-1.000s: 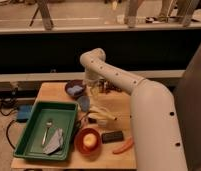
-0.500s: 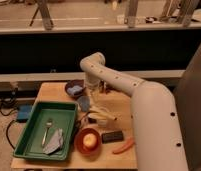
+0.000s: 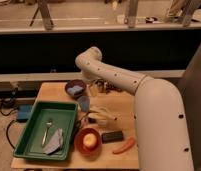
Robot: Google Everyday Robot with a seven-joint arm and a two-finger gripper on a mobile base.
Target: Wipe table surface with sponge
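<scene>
My white arm reaches from the lower right up over the wooden table and bends down at its far side. The gripper hangs just above the table's back middle, next to a purple bowl. A small blue-grey piece that looks like the sponge lies on the table just below the gripper. The gripper does not touch it.
A green tray with a fork and a grey cloth sits at the front left. An orange bowl with a yellow fruit, a black block, a carrot and a white object lie front middle.
The arm's wrist has shifted slightly over the back of the table. The things on the table have not moved.
</scene>
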